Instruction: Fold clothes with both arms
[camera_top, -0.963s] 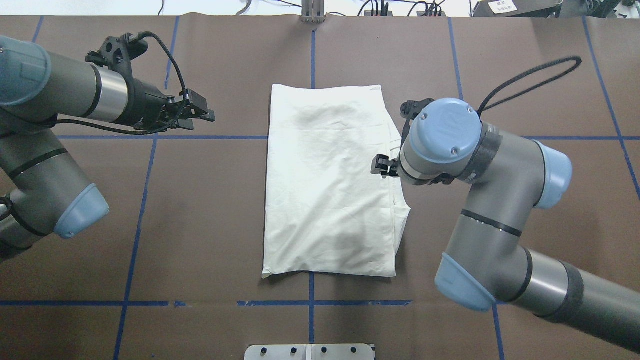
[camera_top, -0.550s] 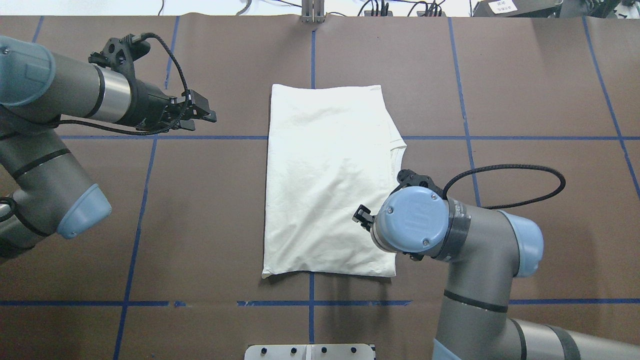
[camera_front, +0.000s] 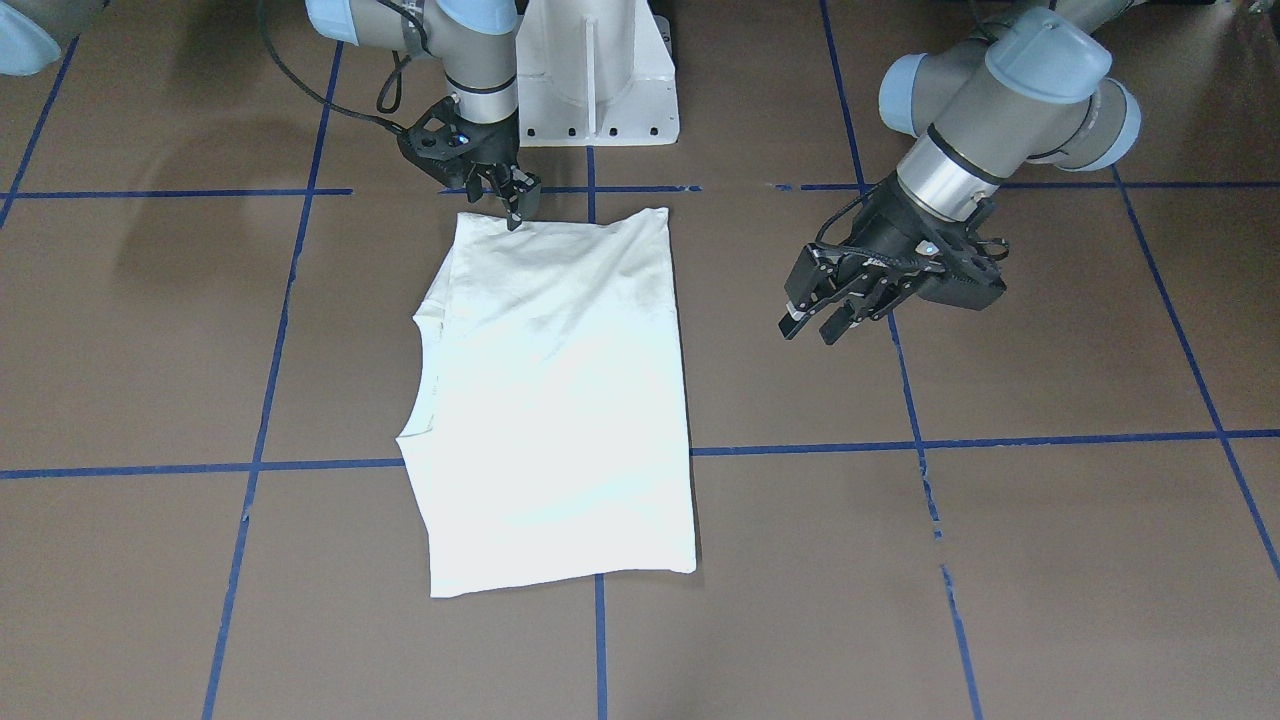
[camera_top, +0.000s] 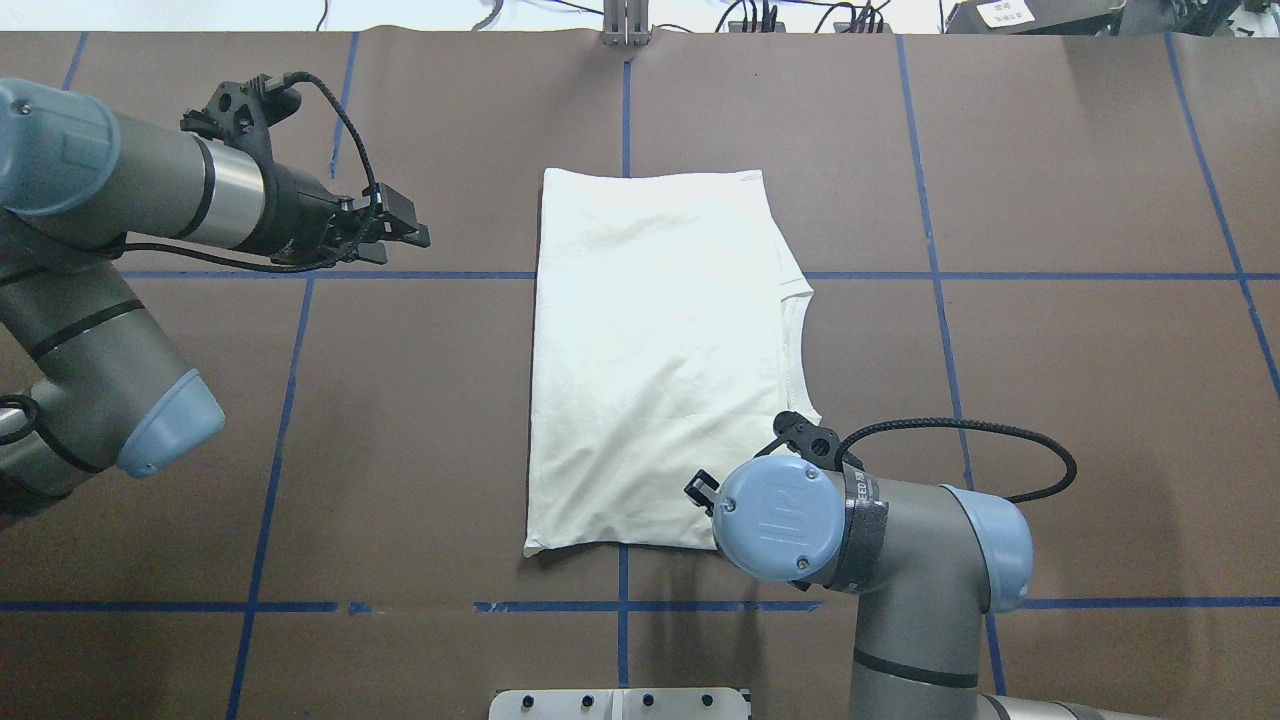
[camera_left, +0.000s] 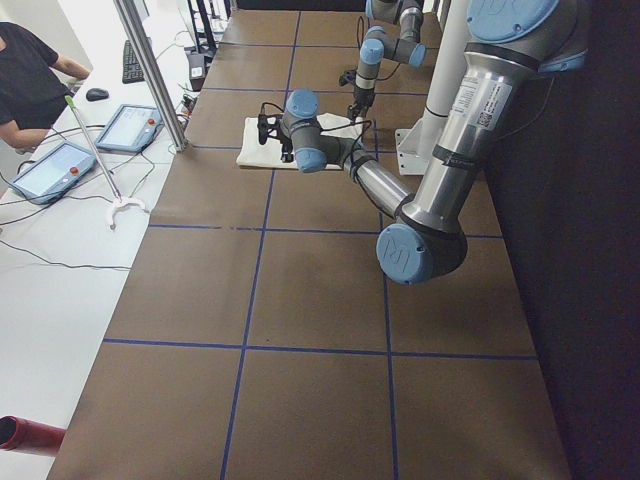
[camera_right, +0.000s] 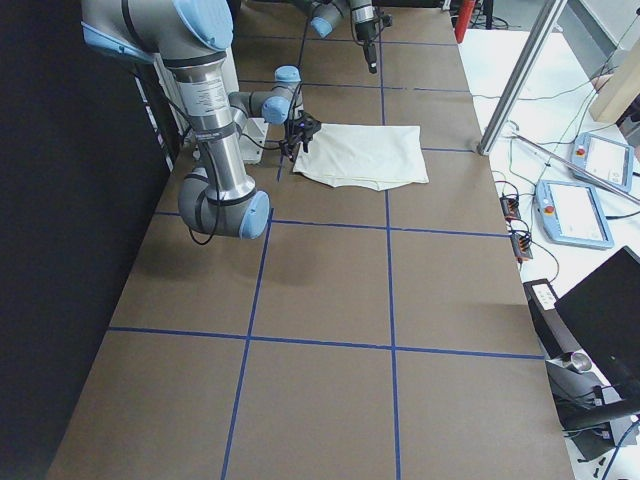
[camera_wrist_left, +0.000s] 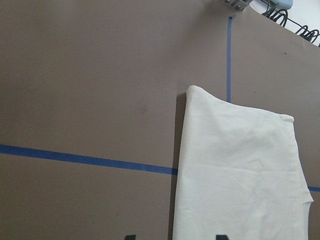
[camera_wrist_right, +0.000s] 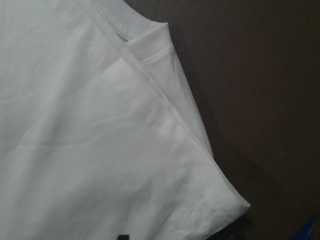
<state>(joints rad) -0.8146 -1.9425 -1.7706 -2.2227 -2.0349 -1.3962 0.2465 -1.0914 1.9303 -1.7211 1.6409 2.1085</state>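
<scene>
T-shirt (camera_top: 650, 350) lies flat mid-worktop (camera_top: 400, 450), folded into 1 long rectangle, plain side up, collar on the right edge. Right tool (camera_front: 517, 208) partly open, fingers apart, low over the near-right corner; contact unclear. Left tool (camera_front: 810, 328) released, hovering well left of the cloth.

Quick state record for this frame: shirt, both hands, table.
shirt: cream T-shirt, folded into a long rectangle, plain side up, no print visible
neckline: on the edge toward the robot's right
left hand: open, over bare table, clear of the shirt
right hand: looks partly open, at the shirt's corner nearest the robot on its right, not gripping it
table: brown, blue tape grid
</scene>
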